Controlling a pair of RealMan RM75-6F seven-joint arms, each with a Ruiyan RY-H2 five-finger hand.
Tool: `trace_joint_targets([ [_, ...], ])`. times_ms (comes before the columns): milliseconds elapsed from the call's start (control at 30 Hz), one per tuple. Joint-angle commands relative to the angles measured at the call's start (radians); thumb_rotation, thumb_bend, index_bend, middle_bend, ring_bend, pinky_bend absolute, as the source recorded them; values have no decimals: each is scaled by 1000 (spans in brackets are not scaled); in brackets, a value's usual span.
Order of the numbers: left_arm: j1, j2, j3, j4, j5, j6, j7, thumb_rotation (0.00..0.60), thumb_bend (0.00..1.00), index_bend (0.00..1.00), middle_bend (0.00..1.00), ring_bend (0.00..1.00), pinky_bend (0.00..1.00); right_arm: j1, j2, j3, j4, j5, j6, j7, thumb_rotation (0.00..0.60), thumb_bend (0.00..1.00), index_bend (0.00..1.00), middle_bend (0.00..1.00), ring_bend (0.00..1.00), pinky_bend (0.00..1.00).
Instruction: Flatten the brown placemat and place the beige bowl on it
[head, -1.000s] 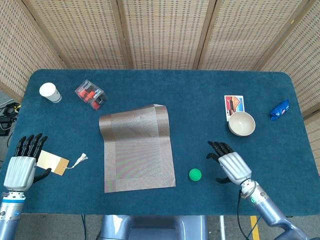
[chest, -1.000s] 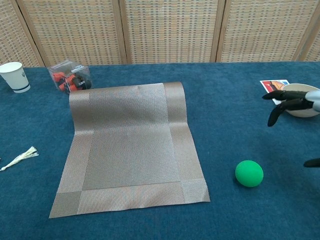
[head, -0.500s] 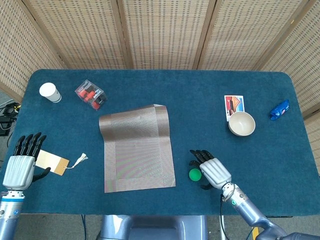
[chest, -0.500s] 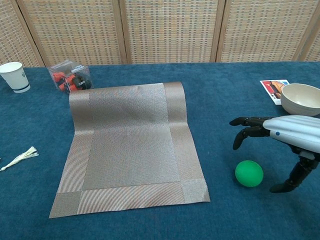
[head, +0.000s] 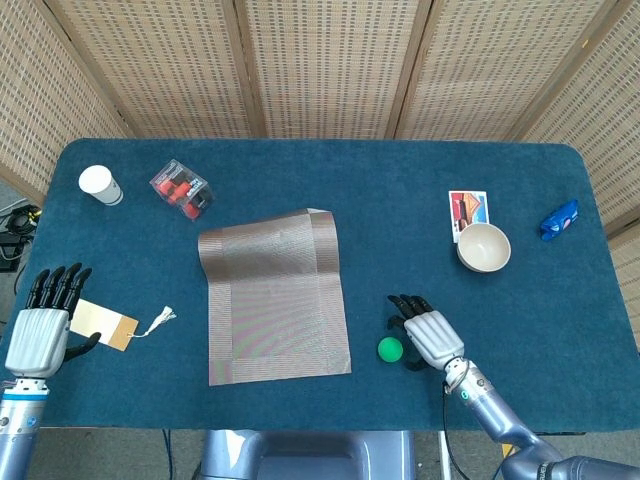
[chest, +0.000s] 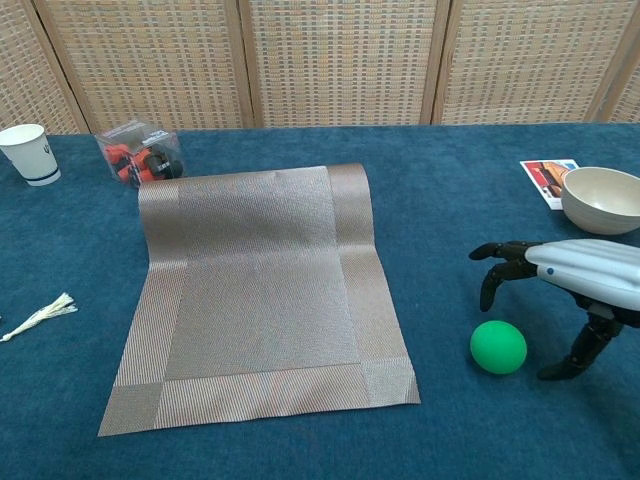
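Head view: the brown placemat (head: 275, 297) lies mid-desk (far edge curled), the beige bowl (head: 484, 246) well right of it. The right robot hand (head: 428, 335) hovers spread beside a green ball (head: 390, 348); the left robot hand (head: 40, 325) is spread, empty.

Colours and patterns on my work surface

My table (head: 330, 175) is covered in deep blue felt; the placemat (head: 273, 296) at centre is woven brown with striped borders. At right: a beige bowl (head: 484, 246) and a green ball (head: 390, 349). At upper left: a white cup (head: 100, 184). My hands, right (head: 430, 335) and left (head: 40, 335), are silver-backed with black fingers.
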Motion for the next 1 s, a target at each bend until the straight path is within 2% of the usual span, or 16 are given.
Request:
trace_joint_targets([
  [33, 1, 1, 0, -2, 1, 2, 0, 600, 169, 64, 0, 0, 0, -3, -9, -5, 4, -11, 11, 7, 600, 230, 395, 137, 0, 142],
  [567, 0, -1, -2, 4, -7, -4, -7, 600, 169, 68, 0, 0, 0, -4, -59, -12, 19, -22, 29, 5, 600, 277, 452, 181, 0, 163],
  [833, -1, -1, -2, 6, -6, -4, -9, 600, 168, 72, 0, 0, 0, -5, -66, -11, 24, -22, 39, -1, 600, 368, 523, 216, 5, 180],
  [1000, -1, -2, -3, 7, -6, -4, -8, 600, 169, 73, 0, 0, 0, -12, -63, -4, 27, -22, 64, -15, 600, 380, 543, 225, 9, 186],
])
